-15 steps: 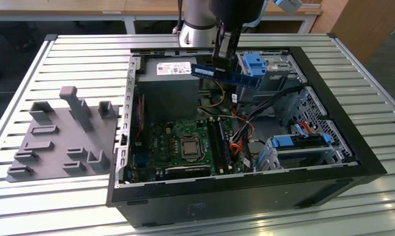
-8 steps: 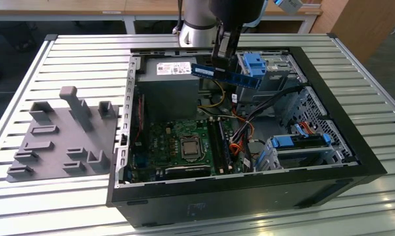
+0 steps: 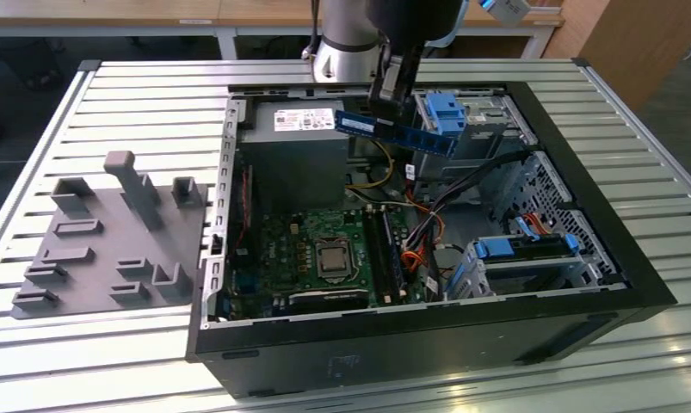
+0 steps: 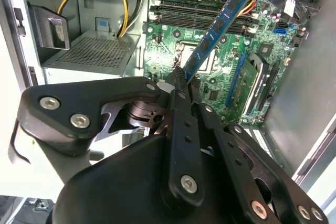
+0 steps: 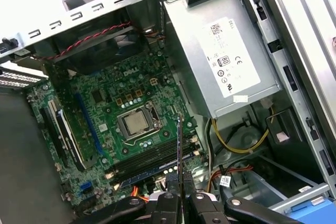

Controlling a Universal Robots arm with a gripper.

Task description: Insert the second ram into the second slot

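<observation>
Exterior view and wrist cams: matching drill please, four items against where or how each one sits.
Items:
1. second ram
2. gripper
3. grey fixture
4. processor socket

States:
A. on the green motherboard
B. shut on its load
C. on the slatted table, to the exterior view's left of the case
D. in mid-air above the open case

Pairs: 1-D, 2-B, 3-C, 4-A

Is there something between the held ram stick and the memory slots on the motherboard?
Nothing visible does. The gripper holds the second ram in open air above the case; the memory slots below lie uncovered.
</observation>
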